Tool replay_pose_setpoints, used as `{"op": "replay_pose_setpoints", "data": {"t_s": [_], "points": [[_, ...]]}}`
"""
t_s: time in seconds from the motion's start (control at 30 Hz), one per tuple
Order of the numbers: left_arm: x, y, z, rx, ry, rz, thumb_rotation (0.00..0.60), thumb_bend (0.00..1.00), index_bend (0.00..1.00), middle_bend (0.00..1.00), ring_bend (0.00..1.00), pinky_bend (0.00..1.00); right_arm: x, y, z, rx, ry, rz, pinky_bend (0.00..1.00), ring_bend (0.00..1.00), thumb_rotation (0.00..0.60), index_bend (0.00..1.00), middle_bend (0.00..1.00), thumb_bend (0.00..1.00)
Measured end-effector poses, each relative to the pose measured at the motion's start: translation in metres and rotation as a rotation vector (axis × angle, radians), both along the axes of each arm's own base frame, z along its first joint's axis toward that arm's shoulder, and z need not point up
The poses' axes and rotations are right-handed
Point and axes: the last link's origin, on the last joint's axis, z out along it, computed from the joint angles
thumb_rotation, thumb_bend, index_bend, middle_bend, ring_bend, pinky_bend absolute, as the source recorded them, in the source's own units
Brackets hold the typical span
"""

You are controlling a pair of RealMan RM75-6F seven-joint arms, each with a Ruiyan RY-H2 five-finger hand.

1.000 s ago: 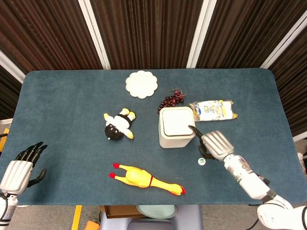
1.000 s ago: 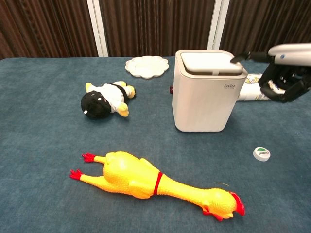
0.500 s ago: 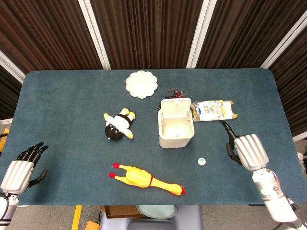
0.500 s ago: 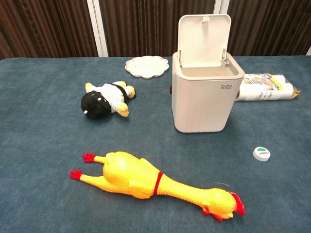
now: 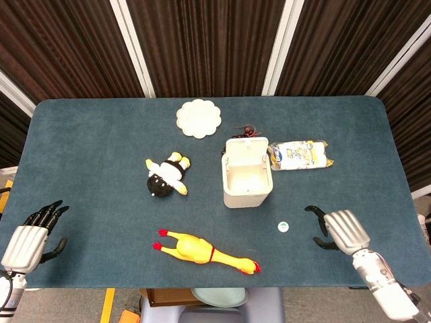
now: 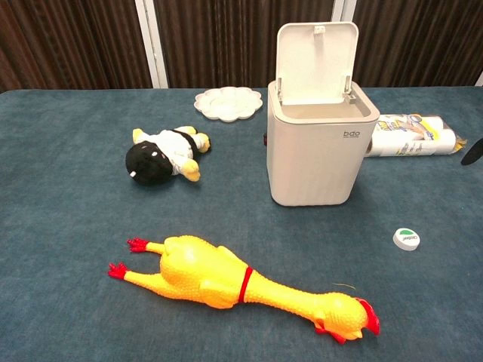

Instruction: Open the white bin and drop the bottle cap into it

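The white bin point(image 5: 246, 182) point(image 6: 320, 147) stands mid-table with its lid point(image 6: 315, 52) flipped up and its inside bare. The bottle cap point(image 5: 283, 226) point(image 6: 406, 238), white with a green top, lies on the cloth to the bin's front right. My right hand point(image 5: 340, 229) hovers to the right of the cap, apart from it, fingers partly curled and holding nothing; only a dark fingertip point(image 6: 470, 152) shows at the chest view's right edge. My left hand point(image 5: 32, 235) hovers at the table's front left corner, fingers apart and holding nothing.
A yellow rubber chicken point(image 5: 204, 251) point(image 6: 238, 285) lies in front of the bin. A black and white plush toy point(image 5: 166, 175) sits to its left, a white scalloped plate point(image 5: 199, 118) behind. Dark grapes point(image 5: 240, 139) and a wrapped package point(image 5: 300, 155) lie behind and to the right of the bin.
The bin's lid has sprung open after my right hand pressed it. My right hand then drew back from the bin toward the front right of the table, past the cap.
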Motion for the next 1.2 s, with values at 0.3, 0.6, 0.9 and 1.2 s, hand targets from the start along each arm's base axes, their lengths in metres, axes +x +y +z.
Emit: {"op": "replay_pose_setpoints", "data": {"t_s": [0.3,0.6,0.9,1.2], "points": [[0.0,0.0,0.0,0.0,-0.002,-0.002,0.6,0.39,0.16,0.09,0.13,0.25,0.001,-0.019,-0.027,0.116,0.013,-0.071,1.0,0.89,0.6,0.41,0.82,0.24],[0.0,0.0,0.001,0.0,-0.003,0.001,0.6,0.39,0.16,0.09,0.13,0.25,-0.001,-0.038,-0.054,0.17,0.04,-0.102,1.0,0.9,0.6,0.47,0.83,0.26],[0.0,0.0,0.001,0.001,-0.005,0.0,0.6,0.39,0.16,0.09,0.14,0.25,0.001,-0.047,-0.067,0.176,0.006,-0.104,1.0,0.9,0.6,0.5,0.83,0.29],[0.0,0.0,0.002,0.002,-0.008,0.001,0.6,0.39,0.16,0.09,0.14,0.25,0.004,-0.05,-0.073,0.18,-0.003,-0.093,1.0,0.9,0.6,0.52,0.83,0.3]]}}
